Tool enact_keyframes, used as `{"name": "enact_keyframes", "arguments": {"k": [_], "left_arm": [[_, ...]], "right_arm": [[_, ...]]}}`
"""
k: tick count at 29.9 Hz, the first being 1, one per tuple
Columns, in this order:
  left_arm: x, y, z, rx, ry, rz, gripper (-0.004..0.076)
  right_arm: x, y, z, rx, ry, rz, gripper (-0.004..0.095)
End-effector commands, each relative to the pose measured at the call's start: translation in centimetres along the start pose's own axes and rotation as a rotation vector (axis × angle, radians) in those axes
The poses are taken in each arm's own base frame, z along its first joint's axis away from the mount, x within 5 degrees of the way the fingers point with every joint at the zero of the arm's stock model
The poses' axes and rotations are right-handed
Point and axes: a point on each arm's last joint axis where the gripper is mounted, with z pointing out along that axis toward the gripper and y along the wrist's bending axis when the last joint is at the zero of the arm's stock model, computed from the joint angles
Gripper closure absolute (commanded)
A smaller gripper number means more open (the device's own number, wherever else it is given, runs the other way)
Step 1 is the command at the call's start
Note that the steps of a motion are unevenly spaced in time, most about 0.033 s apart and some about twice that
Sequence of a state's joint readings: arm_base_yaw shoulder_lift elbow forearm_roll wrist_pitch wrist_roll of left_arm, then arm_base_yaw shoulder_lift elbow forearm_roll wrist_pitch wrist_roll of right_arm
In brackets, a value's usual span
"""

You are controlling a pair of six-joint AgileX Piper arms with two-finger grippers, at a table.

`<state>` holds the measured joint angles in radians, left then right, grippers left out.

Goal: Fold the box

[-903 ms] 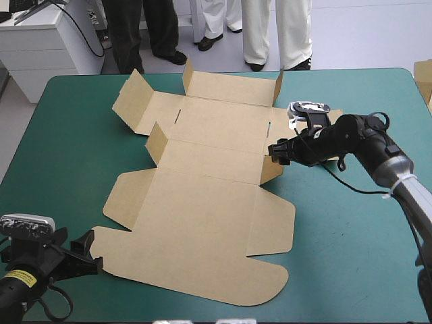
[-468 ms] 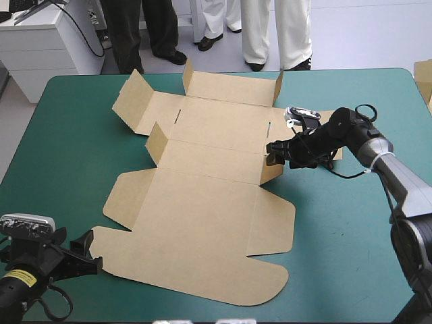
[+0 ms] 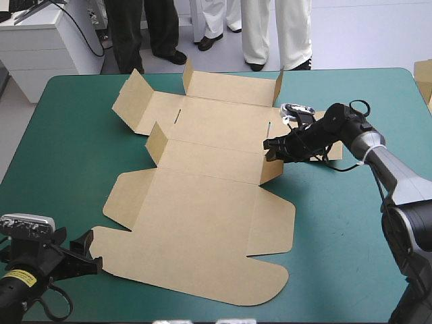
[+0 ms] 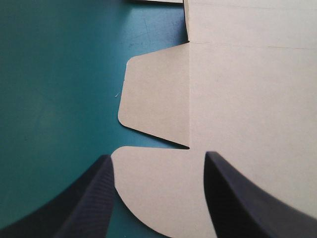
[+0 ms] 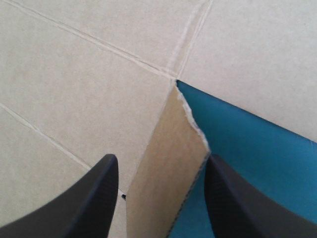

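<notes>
The brown box (image 3: 202,209) lies as a cut sheet across the teal-green table (image 3: 61,155), with its far flaps and two small side flaps raised. My right gripper (image 3: 271,149) is open astride the raised right side flap (image 3: 273,170). In the right wrist view that flap (image 5: 168,173) stands upright between the fingers of the gripper (image 5: 161,161), over flat board (image 5: 99,74). My left gripper (image 3: 86,251) is open at the sheet's near left corner. The left wrist view shows a rounded corner flap (image 4: 158,188) lying flat between the gripper's (image 4: 158,161) fingers.
An edge of more brown board (image 3: 424,77) shows at the table's far right edge. Bare teal-green cover (image 3: 351,229) lies right of the sheet, and more of it (image 4: 59,74) on the left side.
The right arm has swung in, carrying its open gripper a little toward the far left along the raised side flap. The left arm and the sheet have not moved.
</notes>
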<state>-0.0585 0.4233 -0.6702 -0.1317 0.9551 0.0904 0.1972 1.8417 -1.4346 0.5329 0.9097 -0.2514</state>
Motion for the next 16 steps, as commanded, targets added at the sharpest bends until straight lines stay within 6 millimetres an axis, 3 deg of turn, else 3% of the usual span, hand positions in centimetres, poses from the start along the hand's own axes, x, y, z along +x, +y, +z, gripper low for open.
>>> {"name": "enact_keyframes", "arguments": {"k": [1,8,14,16], "left_arm": [[-1.4,-0.1,-0.5,0.003,-0.081,-0.004,0.0335],[-1.4,-0.1,-0.5,0.003,-0.079,-0.004,0.0335],[-1.3,-0.1,-0.5,0.003,-0.077,-0.004,0.0335],[-1.3,-0.1,-0.5,0.003,-0.074,-0.001,0.0335]], "right_arm": [[-1.0,0.6,-1.7,0.004,0.006,-0.013,0.0436],[-2.5,1.6,-1.6,-0.003,-0.002,-0.033,0.0486],[-2.8,3.2,-0.4,-0.016,0.066,-0.089,0.0752],[-2.6,3.1,0.0,-0.006,0.097,-0.096,0.0792]]}}
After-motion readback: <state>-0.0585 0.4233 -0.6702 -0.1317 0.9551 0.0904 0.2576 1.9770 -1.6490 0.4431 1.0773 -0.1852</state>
